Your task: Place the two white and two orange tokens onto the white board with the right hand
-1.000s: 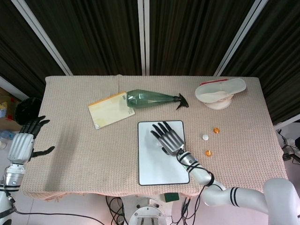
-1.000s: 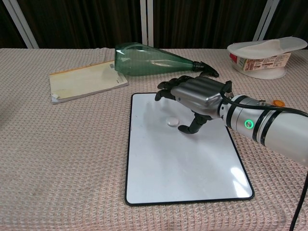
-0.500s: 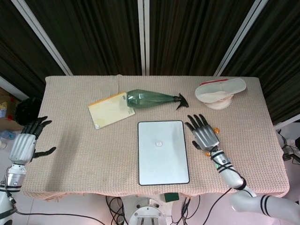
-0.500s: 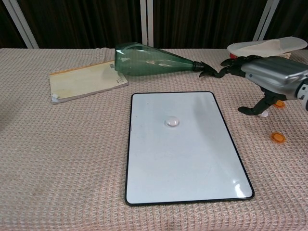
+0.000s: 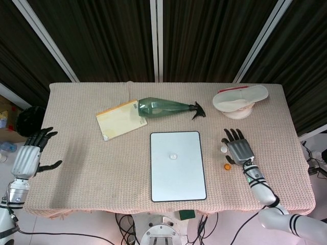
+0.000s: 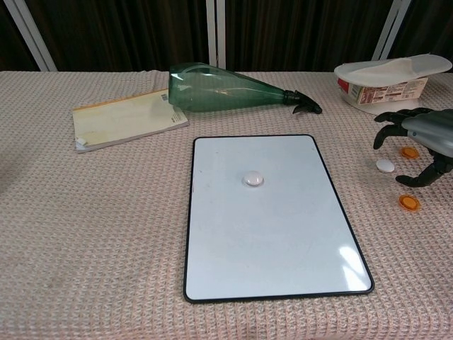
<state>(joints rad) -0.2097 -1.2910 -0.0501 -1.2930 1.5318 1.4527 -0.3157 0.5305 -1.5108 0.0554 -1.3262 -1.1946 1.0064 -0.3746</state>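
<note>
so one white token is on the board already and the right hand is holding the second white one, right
Not quite. One white token is on the white board, but the right hand holds nothing: the chest view shows the second white token lying on the cloth beneath its spread fingers.

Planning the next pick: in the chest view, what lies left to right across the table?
Notebook → green bottle → white board → white token off the board → right hand.
</note>
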